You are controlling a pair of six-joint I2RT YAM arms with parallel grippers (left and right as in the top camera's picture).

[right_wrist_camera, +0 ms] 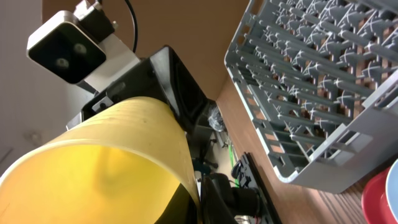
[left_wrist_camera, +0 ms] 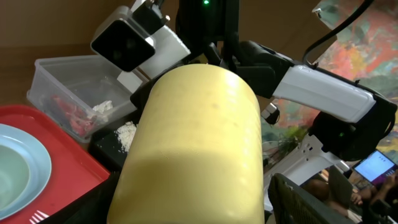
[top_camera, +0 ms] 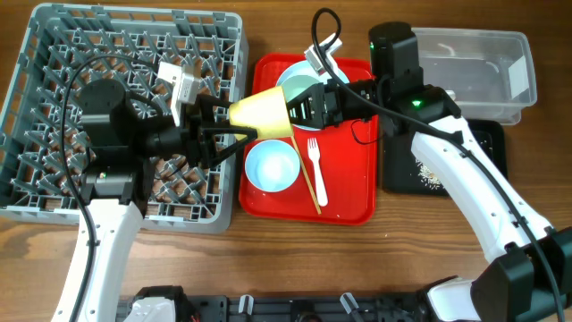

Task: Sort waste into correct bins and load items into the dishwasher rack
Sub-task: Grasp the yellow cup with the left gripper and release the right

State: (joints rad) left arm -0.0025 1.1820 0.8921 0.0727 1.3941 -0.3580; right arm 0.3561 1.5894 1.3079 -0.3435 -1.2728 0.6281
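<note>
Sideways tapered yellow cup point(top_camera: 262, 112): right fingers point(top_camera: 298, 109) pinch rim, left fingers point(top_camera: 234, 134) wide around base.

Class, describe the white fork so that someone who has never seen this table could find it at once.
Find the large grey lattice crate on the left; the flat red plastic tray sits to its right. Near the tray's middle lies the white plastic fork, prongs toward the far edge, beside thin wooden chopsticks; it alone is white and pronged.
</note>
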